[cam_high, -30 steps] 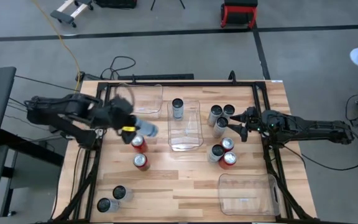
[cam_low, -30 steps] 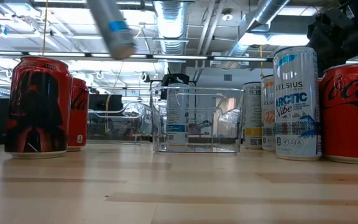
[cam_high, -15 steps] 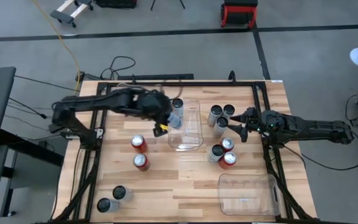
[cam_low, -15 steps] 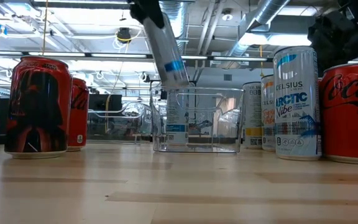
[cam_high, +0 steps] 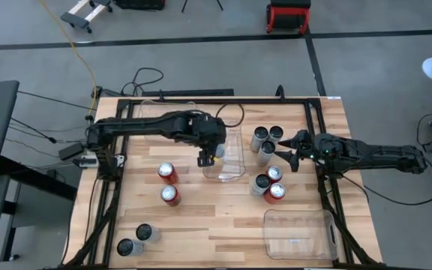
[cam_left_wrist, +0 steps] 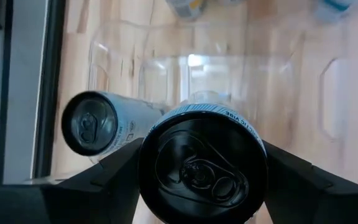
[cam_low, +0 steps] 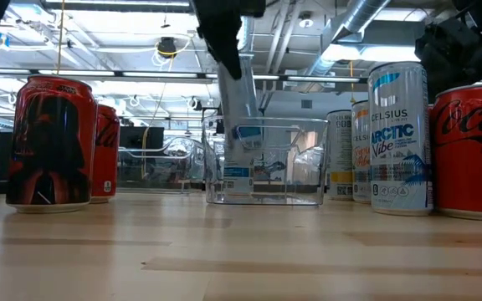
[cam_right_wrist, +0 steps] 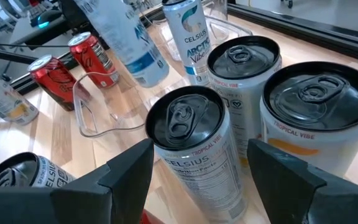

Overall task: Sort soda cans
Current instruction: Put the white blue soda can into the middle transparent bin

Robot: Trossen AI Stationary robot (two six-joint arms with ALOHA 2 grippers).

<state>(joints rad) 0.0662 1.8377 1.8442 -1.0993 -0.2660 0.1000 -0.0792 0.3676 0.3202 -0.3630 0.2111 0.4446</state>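
My left gripper (cam_high: 208,152) is shut on a silver-grey can (cam_low: 243,94) above the middle clear bin (cam_high: 233,159). One more silver can (cam_left_wrist: 92,124) stands upright in that bin. My right gripper (cam_high: 289,154) is open beside the cluster of silver cans (cam_high: 267,140) on the table's right. In the right wrist view its fingers (cam_right_wrist: 124,175) flank the nearest silver can (cam_right_wrist: 190,144) without touching it. Two red cans (cam_high: 168,183) stand left of the middle bin, and two more red cans (cam_high: 275,184) with one silver can stand on the right. Two silver cans (cam_high: 134,239) are near the left front corner. My left gripper pinches the silver-grey can between its two fingers (cam_left_wrist: 118,168) at the sides of its top end (cam_left_wrist: 202,167), coming from above. The can hangs below the fingers, slightly tilted and lifted clear. Its lower end (cam_low: 253,134) dips below the rim of the middle bin.
A clear bin (cam_high: 169,118) sits at the far left of the table and another (cam_high: 298,233) at the near right. A black frame (cam_high: 223,97) runs round the table's edges. Bare wood lies along the near middle.
My left gripper carried the silver can from the table's left toward the right, until it was over the middle bin. It then went down, so the can's lower end entered the bin. The can went from steeply tilted to nearly upright.
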